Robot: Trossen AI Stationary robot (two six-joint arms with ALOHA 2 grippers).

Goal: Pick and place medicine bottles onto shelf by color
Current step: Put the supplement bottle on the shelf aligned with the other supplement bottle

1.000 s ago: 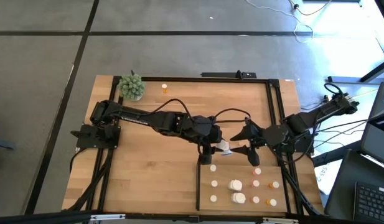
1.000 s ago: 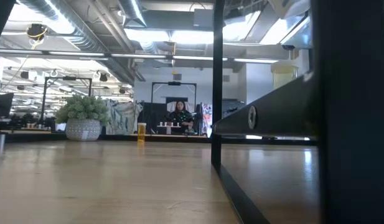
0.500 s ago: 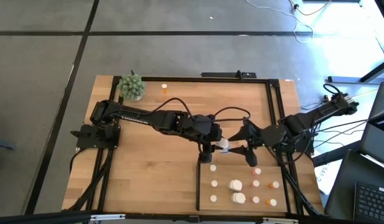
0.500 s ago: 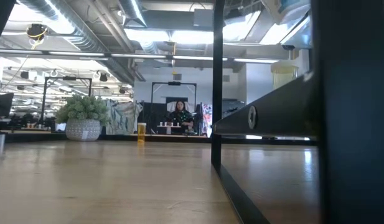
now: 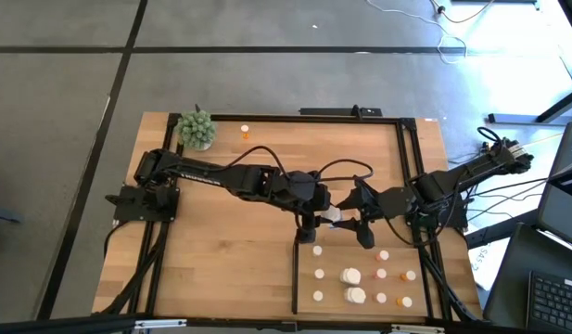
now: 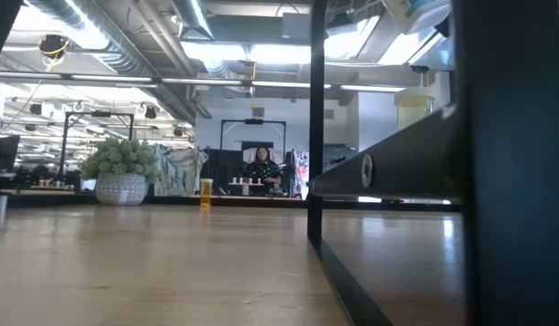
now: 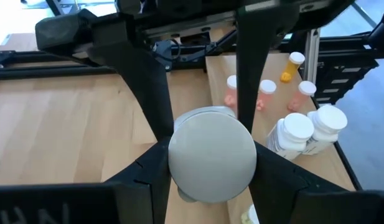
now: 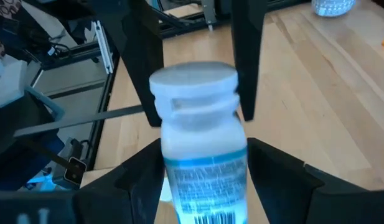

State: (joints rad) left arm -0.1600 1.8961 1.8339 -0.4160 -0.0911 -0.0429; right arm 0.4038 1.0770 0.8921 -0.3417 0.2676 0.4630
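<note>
A white medicine bottle (image 8: 201, 143) with a blue-banded label hangs tilted above the table's middle, just beyond the shelf's far edge. My left gripper (image 5: 313, 221) is shut on it. My right gripper (image 5: 360, 216) is open, a finger on either side of the bottle's body (image 8: 204, 180); whether they touch it I cannot tell. The shelf (image 5: 336, 260), a pale panel with a black strip (image 5: 296, 278), carries white bottles (image 5: 318, 276), chunkier white ones (image 5: 350, 276) and orange ones (image 5: 381, 274). My left gripper pinches the bottle's cap end (image 8: 192, 84) between its two fingers (image 8: 142, 56). It comes from the table's left, slanting slightly down, and the fingers lie along the bottle. The cap's flat top (image 7: 210, 155) faces the wrist. The body sticks out past the fingertips, lifted clear.
A green plant ball (image 5: 197, 130) and a lone orange bottle (image 5: 245, 131) stand near the far edge. A black frame (image 5: 406, 176) runs along the table's far and right sides; its post (image 6: 317, 127) stands in the low view. A person sits far behind the table.
My right gripper has moved toward the table's left, closing in on the bottle held by my left gripper, its fingers staying apart. The bottle has kept still.
</note>
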